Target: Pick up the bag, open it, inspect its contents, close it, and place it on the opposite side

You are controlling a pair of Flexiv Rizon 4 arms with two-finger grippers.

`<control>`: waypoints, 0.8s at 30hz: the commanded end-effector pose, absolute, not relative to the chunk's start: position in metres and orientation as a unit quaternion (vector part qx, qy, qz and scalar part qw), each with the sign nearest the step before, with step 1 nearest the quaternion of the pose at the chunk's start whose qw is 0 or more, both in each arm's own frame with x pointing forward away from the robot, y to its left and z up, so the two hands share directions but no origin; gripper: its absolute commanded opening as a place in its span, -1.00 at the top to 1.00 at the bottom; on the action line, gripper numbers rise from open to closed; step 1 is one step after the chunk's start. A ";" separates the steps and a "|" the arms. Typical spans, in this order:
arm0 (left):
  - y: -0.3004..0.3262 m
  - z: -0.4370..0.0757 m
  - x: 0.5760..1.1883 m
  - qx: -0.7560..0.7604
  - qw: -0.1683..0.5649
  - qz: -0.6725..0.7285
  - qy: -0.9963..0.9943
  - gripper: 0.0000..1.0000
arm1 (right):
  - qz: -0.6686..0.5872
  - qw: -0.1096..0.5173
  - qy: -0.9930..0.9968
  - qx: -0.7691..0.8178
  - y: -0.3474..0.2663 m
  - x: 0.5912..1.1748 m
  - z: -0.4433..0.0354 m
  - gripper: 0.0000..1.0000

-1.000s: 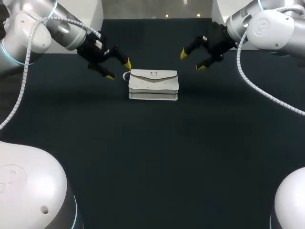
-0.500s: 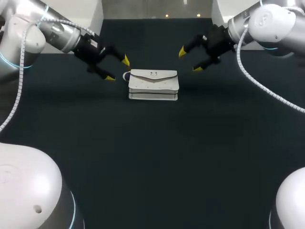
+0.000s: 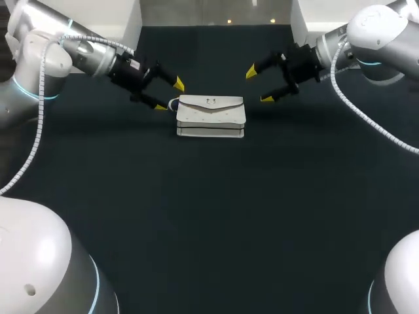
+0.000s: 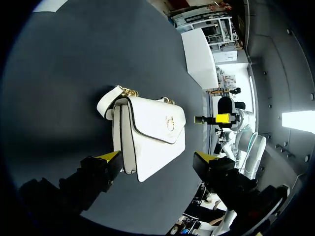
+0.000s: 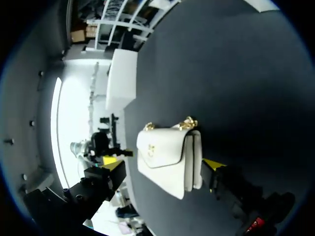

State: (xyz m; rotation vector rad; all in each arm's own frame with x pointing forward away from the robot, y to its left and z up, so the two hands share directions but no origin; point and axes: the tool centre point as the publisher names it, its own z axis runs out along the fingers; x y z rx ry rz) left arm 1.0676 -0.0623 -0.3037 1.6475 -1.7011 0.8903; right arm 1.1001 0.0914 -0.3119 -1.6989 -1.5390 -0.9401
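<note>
At the very start, judging from the layout: no lift, no opening, no look inside, no closing, no move across to the other side as yet. All of it left to do.

Nearest, only bare dark tabletop [image 3: 209,216]. Farther back, around the middle, the white bag [image 3: 211,116], resting on the tabletop with flap shut and clasp showing. Untouched by either claw.

Just beyond, flanked on both ends. Off the bag's left end, the left claw [image 3: 169,95], spread wide and gripping nothing, tips just beside the bag yet apart from it. From the left wrist, the same bag [image 4: 147,135] ahead of that claw [image 4: 157,157], within the span of the spread fingers, no contact on either side. Off the right end, the right claw [image 3: 259,85], likewise spread wide and empty, near the bag's far right corner. From the right wrist, much the same: bag [image 5: 167,152] ahead of the claw [image 5: 163,165], inside the span of its fingers, clear of both tips.

Likely next: closing in on the bag for the lift.
</note>
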 end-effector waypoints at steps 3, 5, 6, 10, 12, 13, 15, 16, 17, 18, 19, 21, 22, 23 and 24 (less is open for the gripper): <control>-0.065 -0.315 1.077 0.624 0.299 0.346 -0.633 -1.00 | -0.341 0.385 -0.588 -0.624 0.095 1.107 -0.331 -1.00; -0.064 -0.317 1.078 0.625 0.298 0.349 -0.631 -1.00 | -0.330 0.393 -0.582 -0.631 0.098 1.108 -0.337 -1.00; -0.063 -0.318 1.079 0.627 0.295 0.353 -0.629 -1.00 | -0.326 0.399 -0.578 -0.633 0.100 1.108 -0.339 -1.00; -0.062 -0.324 1.083 0.630 0.298 0.357 -0.622 -1.00 | -0.309 0.411 -0.571 -0.640 0.105 1.108 -0.345 -0.76; -0.063 -0.326 1.086 0.632 0.303 0.359 -0.616 -0.76 | -0.305 0.422 -0.567 -0.639 0.108 1.107 -0.348 -0.48; -0.063 -0.327 1.087 0.633 0.305 0.362 -0.613 -0.76 | -0.301 0.423 -0.566 -0.640 0.109 1.107 -0.349 -0.41; -0.063 -0.330 1.089 0.634 0.307 0.368 -0.606 -0.80 | -0.299 0.429 -0.563 -0.640 0.111 1.106 -0.351 -0.48; -0.063 -0.331 1.090 0.635 0.310 0.370 -0.603 -0.82 | -0.298 0.429 -0.563 -0.640 0.112 1.105 -0.352 -0.52; -0.064 -0.332 1.091 0.636 0.311 0.372 -0.601 -0.81 | -0.297 0.430 -0.563 -0.640 0.113 1.105 -0.353 -0.58; -0.064 -0.333 1.092 0.637 0.313 0.373 -0.598 -0.80 | -0.298 0.436 -0.561 -0.638 0.114 1.104 -0.354 -0.62; -0.064 -0.333 1.093 0.637 0.319 0.374 -0.594 -0.79 | -0.298 0.436 -0.561 -0.637 0.115 1.103 -0.354 -0.64; -0.065 -0.335 1.095 0.639 0.323 0.373 -0.590 -0.80 | -0.298 0.439 -0.561 -0.635 0.116 1.102 -0.355 -0.67; -0.066 -0.336 1.095 0.640 0.326 0.374 -0.587 -0.81 | -0.297 0.441 -0.562 -0.634 0.118 1.102 -0.356 -0.69; -0.066 -0.337 1.095 0.639 0.327 0.374 -0.587 -0.80 | -0.299 0.446 -0.560 -0.631 0.118 1.102 -0.356 -0.68; -0.067 -0.338 1.096 0.641 0.328 0.374 -0.585 -0.80 | -0.301 0.452 -0.558 -0.627 0.119 1.101 -0.357 -0.69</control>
